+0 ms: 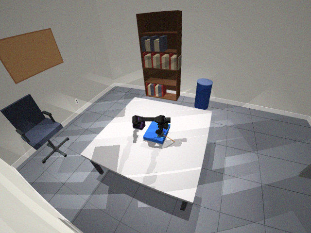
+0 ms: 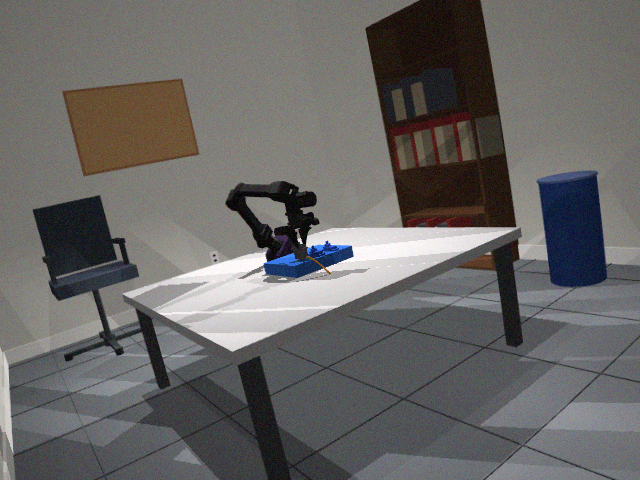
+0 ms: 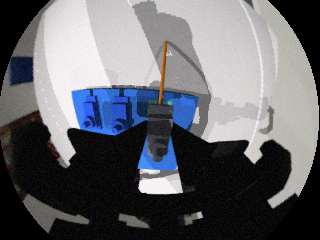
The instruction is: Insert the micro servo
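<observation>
My gripper (image 1: 159, 132) (image 2: 301, 244) (image 3: 159, 124) points down over the blue deck (image 1: 149, 136) (image 2: 282, 268) (image 3: 186, 110) and is shut on the loose dark grey servo (image 2: 300, 252) (image 3: 160, 121). The servo's round output shaft (image 3: 158, 149) faces up toward the wrist camera. The servo covers most of the green-marked pocket; bits of the green outline (image 3: 169, 102) show at its cable end. The orange cable (image 1: 170, 138) (image 2: 318, 264) (image 3: 163, 72) runs out over the deck's edge, above the table. Fingers hide the servo's lower part, so whether it is seated and its ears flat cannot be told.
Two blue servo shapes (image 3: 91, 112) (image 3: 120, 115) stand on the deck beside the held servo. The deck rests on the white table (image 1: 175, 162) (image 2: 217, 325). The arm's purple base (image 2: 280, 246) stands close behind the deck. A chair, a bookcase and a blue bin stand beyond the table.
</observation>
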### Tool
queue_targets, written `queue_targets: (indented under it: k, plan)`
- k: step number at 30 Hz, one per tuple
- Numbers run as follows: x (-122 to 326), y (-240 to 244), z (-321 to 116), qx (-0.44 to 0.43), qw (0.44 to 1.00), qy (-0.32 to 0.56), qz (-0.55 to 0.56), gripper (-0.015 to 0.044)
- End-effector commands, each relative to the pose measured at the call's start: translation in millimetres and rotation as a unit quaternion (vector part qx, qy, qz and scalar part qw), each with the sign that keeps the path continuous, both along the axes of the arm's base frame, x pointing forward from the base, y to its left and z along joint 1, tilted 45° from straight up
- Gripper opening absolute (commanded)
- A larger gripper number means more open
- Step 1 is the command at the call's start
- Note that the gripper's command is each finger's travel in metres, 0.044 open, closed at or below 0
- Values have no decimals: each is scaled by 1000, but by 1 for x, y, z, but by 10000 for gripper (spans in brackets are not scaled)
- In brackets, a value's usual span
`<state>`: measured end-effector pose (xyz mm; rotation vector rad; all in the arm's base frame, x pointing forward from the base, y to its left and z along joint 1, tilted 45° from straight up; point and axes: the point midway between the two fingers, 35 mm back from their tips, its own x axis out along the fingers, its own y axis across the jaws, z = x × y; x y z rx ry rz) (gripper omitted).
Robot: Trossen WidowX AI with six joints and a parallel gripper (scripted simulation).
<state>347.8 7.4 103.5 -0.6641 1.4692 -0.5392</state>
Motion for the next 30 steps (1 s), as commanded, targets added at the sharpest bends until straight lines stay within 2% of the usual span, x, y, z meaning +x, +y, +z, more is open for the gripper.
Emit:
queue_targets:
  k: [1, 30]
  plan:
    - [0, -3, -2, -2, 1000, 2, 2, 0]
    - [1, -20, -19, -3, 1000, 2, 2, 0]
